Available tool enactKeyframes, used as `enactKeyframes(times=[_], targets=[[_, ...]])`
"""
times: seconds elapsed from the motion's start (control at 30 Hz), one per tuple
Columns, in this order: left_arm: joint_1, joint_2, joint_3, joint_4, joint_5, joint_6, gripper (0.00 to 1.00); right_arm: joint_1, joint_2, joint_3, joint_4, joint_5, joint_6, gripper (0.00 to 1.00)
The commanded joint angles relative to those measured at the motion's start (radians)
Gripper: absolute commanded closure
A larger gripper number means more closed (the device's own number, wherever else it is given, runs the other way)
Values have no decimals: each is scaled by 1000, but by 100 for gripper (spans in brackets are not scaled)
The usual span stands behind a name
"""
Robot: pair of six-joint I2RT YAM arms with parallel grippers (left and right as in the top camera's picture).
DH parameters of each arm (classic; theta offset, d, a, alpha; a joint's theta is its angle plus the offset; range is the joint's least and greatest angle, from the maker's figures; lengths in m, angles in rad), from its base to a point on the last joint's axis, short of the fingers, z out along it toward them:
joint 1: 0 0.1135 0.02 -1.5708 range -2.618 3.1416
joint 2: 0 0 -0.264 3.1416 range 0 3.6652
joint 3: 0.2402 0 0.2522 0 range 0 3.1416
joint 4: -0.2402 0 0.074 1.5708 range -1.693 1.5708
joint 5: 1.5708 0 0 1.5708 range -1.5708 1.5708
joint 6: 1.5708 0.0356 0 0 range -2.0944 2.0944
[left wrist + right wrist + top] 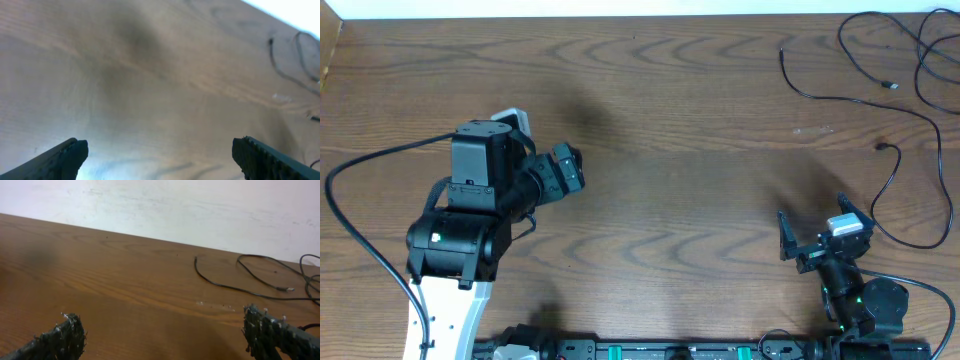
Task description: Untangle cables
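Left claw point(563, 172): jaws spread wide, holding nothing, above the bare desk point(670, 120).
Right claw point(817, 226): jaws spread wide, holding nothing, well short of the cables point(891, 87).
Cables: loose black loops on the desk's far right corner.
Overhead only: both arms together.
All three views: pale wall point(200, 210) behind the desk.

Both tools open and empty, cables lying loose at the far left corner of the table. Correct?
One thing is wrong: the cables lie at the far right corner of the table, not the far left, as the overhead view shows. The rest stands: the left tool and the right tool are both open and empty.
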Motion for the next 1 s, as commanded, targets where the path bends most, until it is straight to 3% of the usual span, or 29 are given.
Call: enactKeyframes(times=[0.0,0.27,0.53,0.97], targets=[[3,-2,5,55,-6,47,2,-6,-7,-8,2,11,-7,1],[3,-89,21,196,-35,81,2,-6,-7,-8,2,11,-7,1],[3,-259,22,124,-197,82,2,-6,-7,-8,2,11,-7,1],[3,-499,22,42,-216,85,2,-6,-7,-8,2,11,-7,1]])
